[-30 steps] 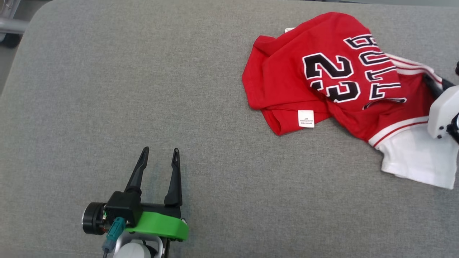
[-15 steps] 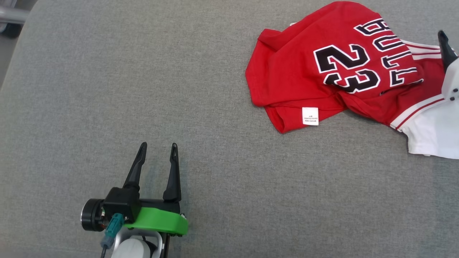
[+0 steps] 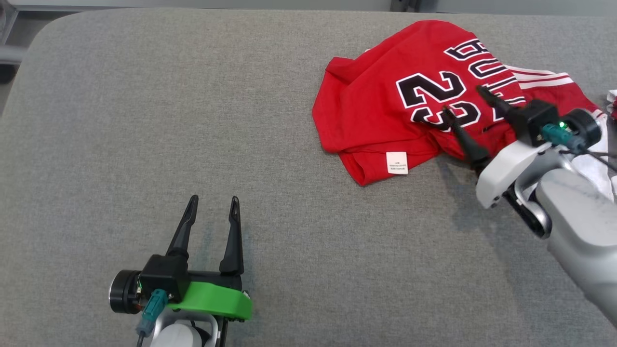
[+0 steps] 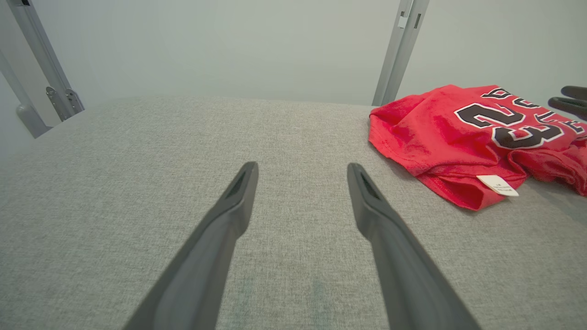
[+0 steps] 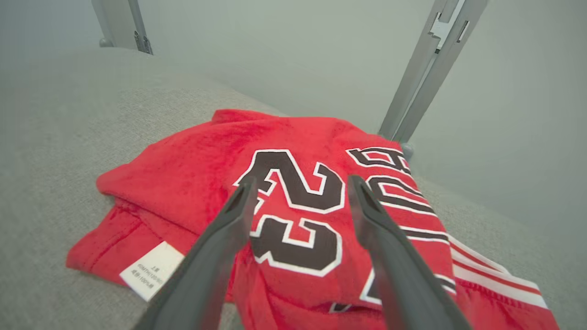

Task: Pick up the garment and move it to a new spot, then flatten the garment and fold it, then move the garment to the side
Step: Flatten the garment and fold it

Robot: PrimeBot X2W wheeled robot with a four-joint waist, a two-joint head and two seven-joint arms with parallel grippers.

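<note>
Head view. A red garment (image 3: 376, 111), crumpled and partly doubled over itself, lies at the upper right of the grey padded surface (image 3: 193, 96). A white care label (image 3: 396, 162) shows at its near hem. The right gripper (image 3: 462, 100) hangs over the printed number, fingers spread and holding nothing. The left gripper (image 3: 214, 198) sits at the lower left, well apart from the cloth, likewise spread and empty.

Left wrist view. The left gripper (image 4: 301, 166) points across bare surface, and the garment (image 4: 426, 133) lies off to the right.

Right wrist view. The right gripper (image 5: 301, 179) straddles the number print on the garment (image 5: 192, 183). Whether its tips touch the cloth cannot be told.

Handling. The fabric looks light, soft and limp, so it should sag and trail when lifted. A pinch on a hem or a raised fold edge would likely hold better than one on the flat print.

Change. One second before, the right gripper sat at the garment's right edge, beside its white part; it now stands further in. The camera has also shifted. The left gripper keeps its place.
</note>
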